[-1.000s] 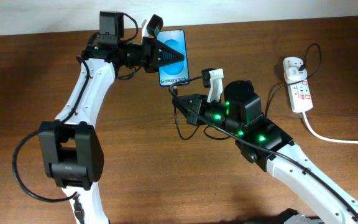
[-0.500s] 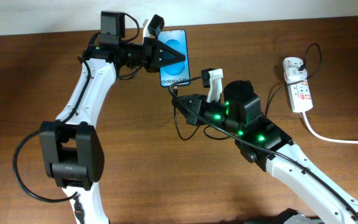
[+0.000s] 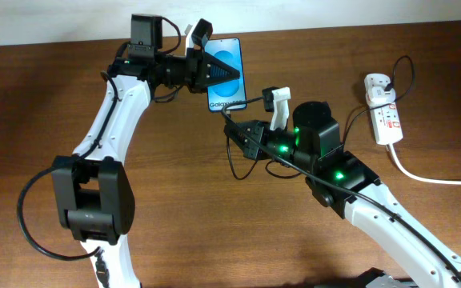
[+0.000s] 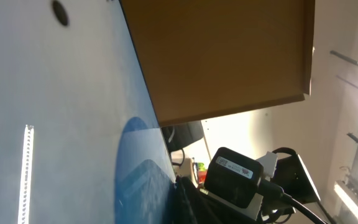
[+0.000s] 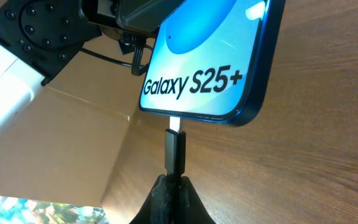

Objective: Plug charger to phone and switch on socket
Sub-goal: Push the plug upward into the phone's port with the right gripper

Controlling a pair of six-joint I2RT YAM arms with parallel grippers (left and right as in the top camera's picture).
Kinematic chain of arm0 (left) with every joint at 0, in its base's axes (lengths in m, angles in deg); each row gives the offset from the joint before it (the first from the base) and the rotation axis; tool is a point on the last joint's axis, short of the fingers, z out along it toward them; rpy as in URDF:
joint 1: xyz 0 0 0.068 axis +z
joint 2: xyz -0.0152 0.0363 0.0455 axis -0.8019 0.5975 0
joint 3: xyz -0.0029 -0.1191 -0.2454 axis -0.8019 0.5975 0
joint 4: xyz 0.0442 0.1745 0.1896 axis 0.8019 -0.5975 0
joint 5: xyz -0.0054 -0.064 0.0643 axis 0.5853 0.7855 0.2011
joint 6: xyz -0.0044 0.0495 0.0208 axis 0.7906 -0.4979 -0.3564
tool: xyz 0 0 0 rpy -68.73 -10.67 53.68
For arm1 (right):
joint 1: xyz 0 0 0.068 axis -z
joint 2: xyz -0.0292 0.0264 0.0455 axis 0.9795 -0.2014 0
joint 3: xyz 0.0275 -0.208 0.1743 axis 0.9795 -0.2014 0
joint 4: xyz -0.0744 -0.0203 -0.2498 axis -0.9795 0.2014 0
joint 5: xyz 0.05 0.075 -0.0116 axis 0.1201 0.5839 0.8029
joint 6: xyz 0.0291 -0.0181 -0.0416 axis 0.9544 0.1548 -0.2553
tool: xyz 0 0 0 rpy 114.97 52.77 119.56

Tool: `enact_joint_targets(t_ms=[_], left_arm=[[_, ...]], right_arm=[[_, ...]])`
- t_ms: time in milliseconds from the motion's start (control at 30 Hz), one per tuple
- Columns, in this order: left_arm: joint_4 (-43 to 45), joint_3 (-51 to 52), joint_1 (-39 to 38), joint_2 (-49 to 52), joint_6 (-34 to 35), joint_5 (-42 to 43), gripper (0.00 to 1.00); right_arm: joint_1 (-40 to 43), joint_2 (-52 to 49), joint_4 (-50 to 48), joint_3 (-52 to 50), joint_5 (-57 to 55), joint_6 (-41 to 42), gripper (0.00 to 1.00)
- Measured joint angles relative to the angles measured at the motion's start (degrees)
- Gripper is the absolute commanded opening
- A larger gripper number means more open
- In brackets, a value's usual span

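Observation:
My left gripper (image 3: pixel 213 74) is shut on the phone (image 3: pixel 226 70) and holds it up off the table, blue "Galaxy S25+" screen facing up. The screen fills the left of the left wrist view (image 4: pixel 61 124). My right gripper (image 3: pixel 234 124) is shut on the charger's small black connector (image 5: pixel 174 152), just below the phone's bottom edge (image 5: pixel 210 56). The connector's metal tip touches the middle of that edge; I cannot tell how far it is in. The charger's black cable (image 3: pixel 229 156) loops under my right arm. The white socket (image 3: pixel 386 120) lies at the far right, with a plug in its far end.
The socket's thick white cord (image 3: pixel 426 178) runs off the right edge of the brown wooden table (image 3: pixel 174 208). The right arm's wrist camera (image 4: pixel 235 177) shows close to the phone in the left wrist view. The wall edge runs along the back.
My right gripper has barely moved with the connector, keeping its tip at the phone's bottom edge. The left arm and the phone have barely shifted.

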Motion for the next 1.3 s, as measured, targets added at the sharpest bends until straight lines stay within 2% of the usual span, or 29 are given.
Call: enact_joint_targets(t_ms=[1300], left_arm=[[0.26, 0.0, -0.28, 0.0, -0.98, -0.66, 0.0]], right_arm=[[2.08, 0.0, -1.01, -0.5, 3.04, 0.0, 0.04]])
